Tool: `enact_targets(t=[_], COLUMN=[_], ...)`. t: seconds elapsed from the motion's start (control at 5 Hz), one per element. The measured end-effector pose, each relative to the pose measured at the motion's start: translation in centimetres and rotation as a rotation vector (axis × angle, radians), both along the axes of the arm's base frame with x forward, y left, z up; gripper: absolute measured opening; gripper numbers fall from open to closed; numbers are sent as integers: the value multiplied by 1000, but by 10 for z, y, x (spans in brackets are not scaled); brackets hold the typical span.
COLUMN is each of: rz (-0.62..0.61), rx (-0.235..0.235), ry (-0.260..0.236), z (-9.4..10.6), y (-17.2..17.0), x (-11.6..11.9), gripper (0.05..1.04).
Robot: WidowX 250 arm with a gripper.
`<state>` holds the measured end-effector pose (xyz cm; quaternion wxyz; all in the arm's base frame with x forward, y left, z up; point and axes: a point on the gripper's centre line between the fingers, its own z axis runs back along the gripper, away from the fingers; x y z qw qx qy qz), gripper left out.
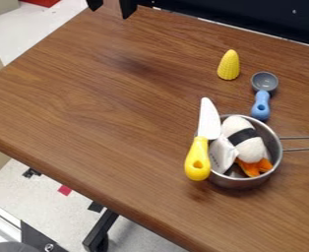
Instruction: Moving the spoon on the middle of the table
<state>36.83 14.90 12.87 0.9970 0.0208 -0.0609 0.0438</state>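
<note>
The spoon, with a blue handle and a round grey bowl, lies on the right part of the wooden table. Its bowl points to the table's back edge and its handle end is close beside the metal pot's rim; I cannot tell whether they touch. At the top edge of the view, left of centre, the two black fingertips of my gripper stand apart, far to the left of the spoon and behind it. The gripper is open with nothing between its fingers.
The metal pot holds a white toy with a black band, orange pieces and a white piece; its wire handle extends right. A yellow-handled knife leans over its left rim. A yellow corn toy stands behind, left of the spoon.
</note>
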Motion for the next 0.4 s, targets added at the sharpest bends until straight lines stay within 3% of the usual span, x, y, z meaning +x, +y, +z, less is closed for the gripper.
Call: enact_targets(t=[0.2, 0.4], rz=[-1, 25], rx=[-24, -66], ry=[51, 70], z=[-19, -21], y=[-2, -12], x=[-3, -4], gripper=[998, 998])
